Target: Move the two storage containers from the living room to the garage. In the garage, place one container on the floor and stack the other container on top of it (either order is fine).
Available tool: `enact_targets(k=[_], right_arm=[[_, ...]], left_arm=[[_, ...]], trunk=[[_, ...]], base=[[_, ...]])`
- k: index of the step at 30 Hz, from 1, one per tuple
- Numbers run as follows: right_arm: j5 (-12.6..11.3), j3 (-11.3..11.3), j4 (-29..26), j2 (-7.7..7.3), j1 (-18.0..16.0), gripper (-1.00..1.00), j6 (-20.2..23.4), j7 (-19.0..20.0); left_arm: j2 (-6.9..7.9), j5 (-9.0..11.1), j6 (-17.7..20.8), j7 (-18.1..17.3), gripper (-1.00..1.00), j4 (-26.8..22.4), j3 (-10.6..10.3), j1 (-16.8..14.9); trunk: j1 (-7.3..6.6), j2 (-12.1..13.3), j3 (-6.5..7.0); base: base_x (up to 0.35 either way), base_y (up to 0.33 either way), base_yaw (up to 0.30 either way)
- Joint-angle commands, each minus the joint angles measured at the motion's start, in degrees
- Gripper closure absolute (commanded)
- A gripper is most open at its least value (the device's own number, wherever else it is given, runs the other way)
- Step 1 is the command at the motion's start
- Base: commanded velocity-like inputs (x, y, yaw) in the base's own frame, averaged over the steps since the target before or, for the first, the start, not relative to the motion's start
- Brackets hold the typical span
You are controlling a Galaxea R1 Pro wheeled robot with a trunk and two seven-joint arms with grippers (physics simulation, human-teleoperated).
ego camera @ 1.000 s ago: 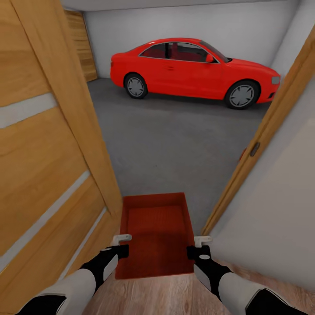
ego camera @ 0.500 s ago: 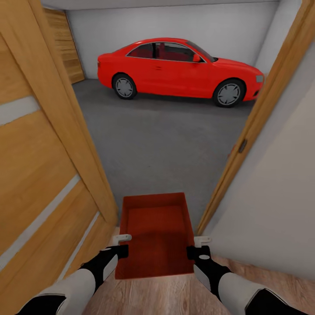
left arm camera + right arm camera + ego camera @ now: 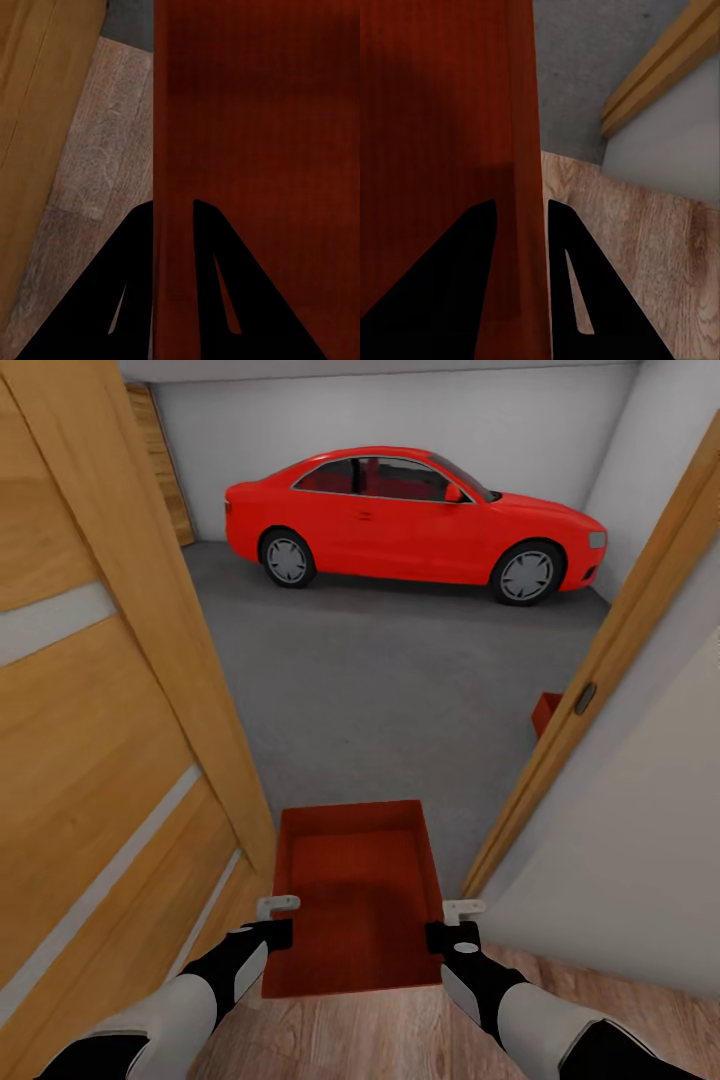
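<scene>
- Our left hand [image 3: 277, 920] is clamped on the left long wall of the bin [image 3: 355, 895]; in the left wrist view the two dark fingers [image 3: 135, 277] sit either side of that thin wall.
- Our right hand [image 3: 462, 922] grips the opposite long wall the same way, with one finger inside and one outside in the right wrist view [image 3: 529, 277].
- The bin hangs between the two hands, level and open side up. Its long axis points straight ahead, away from us and through the doorway, so both arms are equally near it.
- It is an orange-red plastic tray, rectangular and shallow, with finely ribbed walls and a flat bottom.
- Its far end already reaches over the grey concrete floor [image 3: 400, 680]; the near end is above light wood planks [image 3: 400, 1040].
- The gap is tight: a honey-coloured wooden door [image 3: 110, 740] stands just beside the bin on the left, and a wooden door frame [image 3: 590, 690] leans in close on the right.
- Past that frame, a small orange-red corner [image 3: 546, 712] rests on the concrete. We judge it is the second bin, the one to stack with.
- Further off stands a glossy red car [image 3: 410, 520] before plain white walls.
</scene>
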Motion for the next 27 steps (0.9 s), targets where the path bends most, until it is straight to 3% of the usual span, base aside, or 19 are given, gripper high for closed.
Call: enact_targets(k=[1,20,27], right_arm=[[0.0,-2.21,-0.16,-0.67,-0.09,1.0,-0.14,-0.1],[-0.01,-2.18,-0.16,-0.67,-0.09,1.0,-0.14,-0.09],[-0.01,-2.19,-0.16,-0.67,-0.09,1.0,-0.14,-0.09]], left_arm=[[0.0,1.34,0.36,0.32,1.0,0.02,-3.29,0.07],[0.02,1.34,0.35,0.33,1.0,0.02,-3.29,0.07],[0.02,1.34,0.49,0.32,1.0,0.02,-3.29,0.07]], trunk=[[0.0,-0.03,-0.03],[0.0,-0.03,0.29],[0.0,-0.03,0.29]], base=[[0.001,0.003,-0.076],[0.0,0.005,-0.156],[0.0,0.244,-0.006]])
